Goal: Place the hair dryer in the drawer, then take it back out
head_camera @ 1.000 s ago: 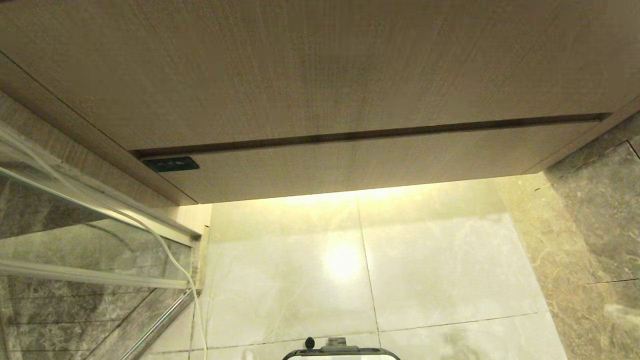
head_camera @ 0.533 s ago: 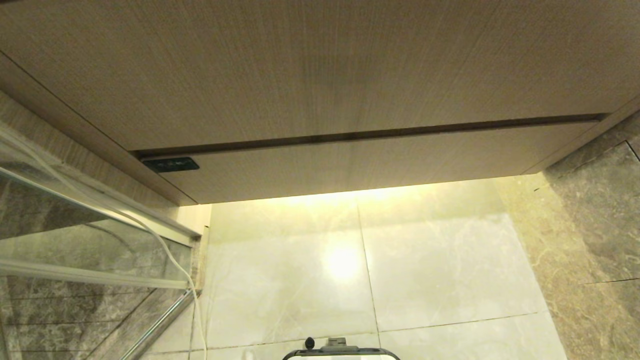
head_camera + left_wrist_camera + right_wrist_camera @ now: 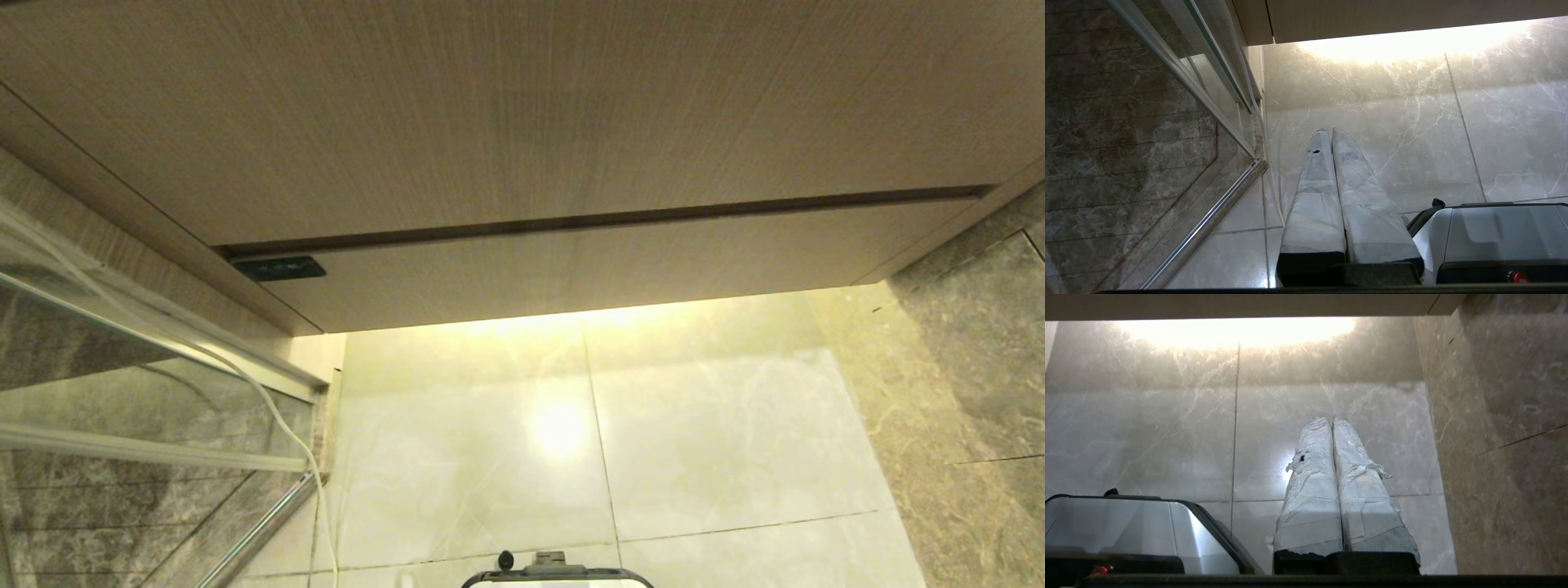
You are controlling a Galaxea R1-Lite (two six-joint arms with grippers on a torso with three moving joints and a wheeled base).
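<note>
The drawer is the low, wide wood-grain front under a taller wood-grain panel; it sits closed, flush with the cabinet. The hair dryer is out of view in every frame. My left gripper hangs low beside the robot base, pointing at the floor tiles, shut and empty. My right gripper hangs the same way on the other side, its taped fingers pressed together with nothing between them. Neither arm shows in the head view.
A glass shower screen with a metal frame stands at the left, a white cord running down along it. A brown marble wall closes the right side. Pale floor tiles lie under the cabinet. The robot base is at the near edge.
A faint pale smear at the lower right of the head view a second ago is gone. Cabinet, drawer and floor look the same.
</note>
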